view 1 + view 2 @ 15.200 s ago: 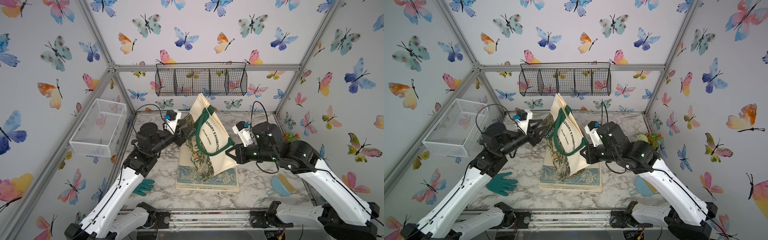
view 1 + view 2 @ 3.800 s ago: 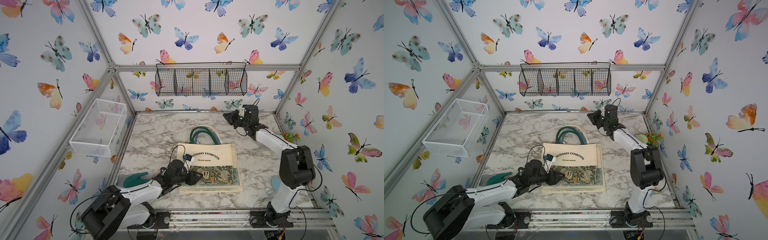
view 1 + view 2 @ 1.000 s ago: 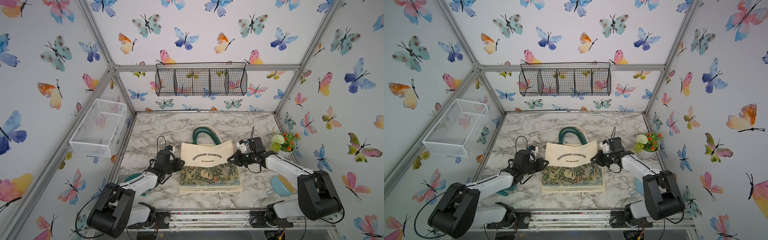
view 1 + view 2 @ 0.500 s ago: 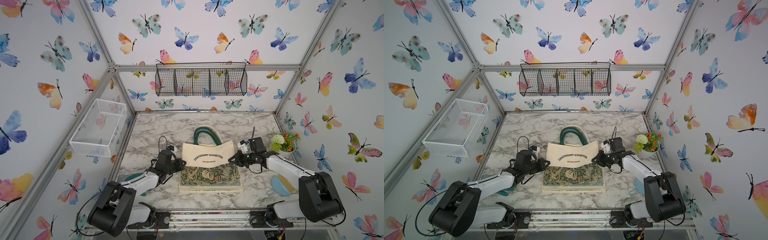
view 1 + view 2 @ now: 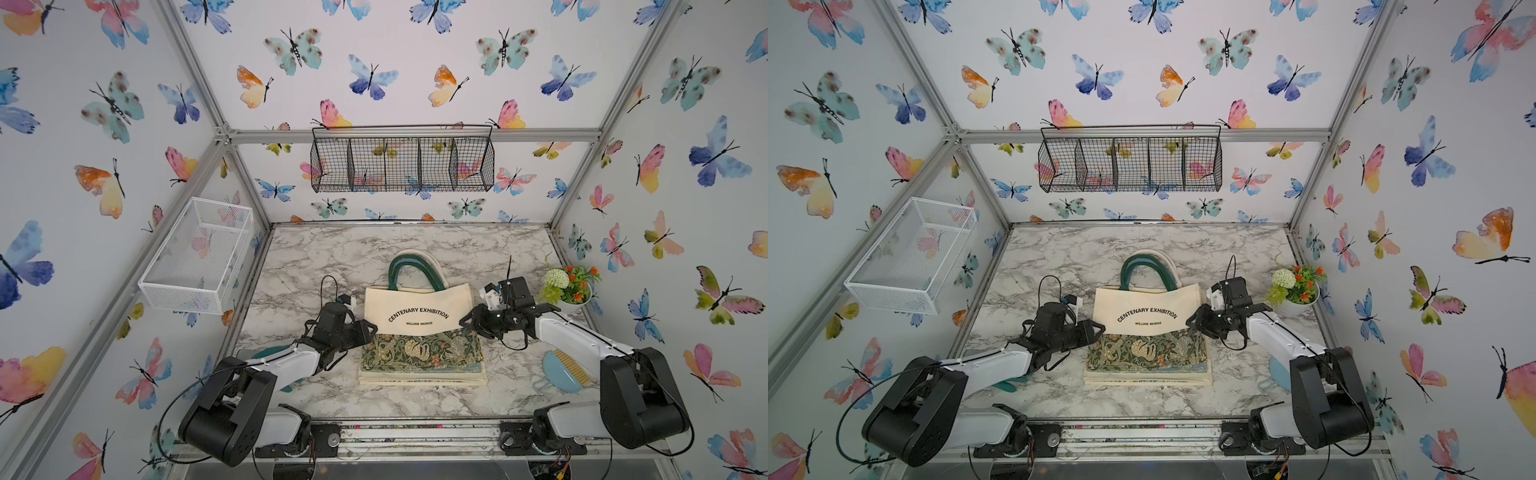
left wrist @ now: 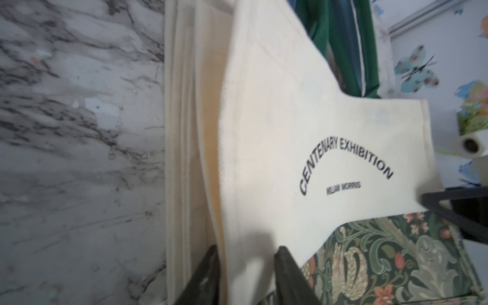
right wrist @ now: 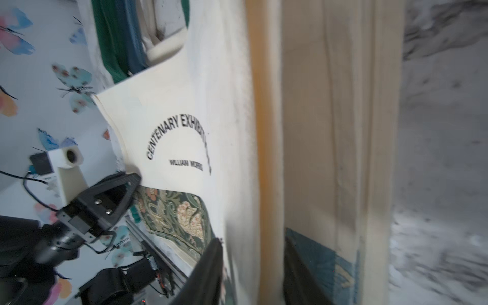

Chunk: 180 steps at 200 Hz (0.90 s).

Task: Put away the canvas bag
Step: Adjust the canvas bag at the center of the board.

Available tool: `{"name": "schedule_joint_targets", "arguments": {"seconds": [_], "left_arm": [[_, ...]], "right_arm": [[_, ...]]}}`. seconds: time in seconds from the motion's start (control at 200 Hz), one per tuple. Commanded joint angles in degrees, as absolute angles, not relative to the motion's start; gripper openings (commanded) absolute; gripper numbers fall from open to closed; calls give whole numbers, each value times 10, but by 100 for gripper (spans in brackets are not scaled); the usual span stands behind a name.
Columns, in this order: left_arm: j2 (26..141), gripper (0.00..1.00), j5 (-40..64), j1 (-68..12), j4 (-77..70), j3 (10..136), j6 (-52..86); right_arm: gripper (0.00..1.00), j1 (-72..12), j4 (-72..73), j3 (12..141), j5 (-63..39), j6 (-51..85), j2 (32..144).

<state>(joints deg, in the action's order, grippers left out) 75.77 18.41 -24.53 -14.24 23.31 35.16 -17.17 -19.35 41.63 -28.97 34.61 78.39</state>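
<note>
Fingers of the left hand (image 6: 247,248) and right hand (image 7: 252,235) stand narrowly parted, each astride a side edge of the canvas bag (image 5: 419,320), which lies unfolded on a stack of other bags in front of the black wire basket (image 5: 401,164), green handles (image 5: 411,266) toward it. Light, limp cloth, I judge, that will sag if lifted by one layer, so pinch all layers at both edges. Blur in the wrist views hides whether either hand touches the cloth, and how many layers lie beneath.

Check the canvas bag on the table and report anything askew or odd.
The canvas bag is not folded: its cream printed upper part bows loosely above the floral panel rather than lying flat, with the left gripper and right gripper open at its corners. The green handles poke out behind.
</note>
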Motion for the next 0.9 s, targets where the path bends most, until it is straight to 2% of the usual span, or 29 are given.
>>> {"name": "schedule_joint_targets", "arguments": {"seconds": [0.0, 0.11, 0.175, 0.245, 0.305, 0.37, 0.42, 0.491, 0.541, 0.696, 0.806, 0.896], "left_arm": [[706, 50, 118, -250, -57, 265, 317], [647, 54, 54, -250, 2, 295, 295], [628, 54, 60, -253, 10, 306, 287], [618, 49, 102, -261, -12, 308, 291], [621, 45, 153, -285, -69, 294, 305], [643, 38, 183, -326, -131, 280, 330], [674, 24, 207, -350, -167, 280, 342], [722, 8, 237, -377, -196, 291, 353], [746, 0, 250, -389, -217, 294, 363], [795, 0, 247, -393, -287, 260, 402], [831, 0, 234, -389, -321, 234, 411], [860, 0, 226, -380, -359, 203, 421]], "right_arm": [[49, -171, -267, 441, -166, 314, 729], [53, -171, -304, 475, -90, 295, 676], [54, -171, -305, 487, -92, 289, 653], [50, -171, -279, 483, -168, 279, 645], [45, -171, -226, 458, -295, 280, 649], [37, -176, -122, 403, -420, 338, 664], [30, -182, -11, 358, -488, 400, 677], [22, -191, 115, 314, -521, 470, 693], [17, -196, 170, 298, -525, 495, 708], [6, -230, 316, 249, -514, 550, 797], [5, -238, 416, 206, -510, 584, 857], [4, -238, 417, 181, -495, 561, 895]]}}
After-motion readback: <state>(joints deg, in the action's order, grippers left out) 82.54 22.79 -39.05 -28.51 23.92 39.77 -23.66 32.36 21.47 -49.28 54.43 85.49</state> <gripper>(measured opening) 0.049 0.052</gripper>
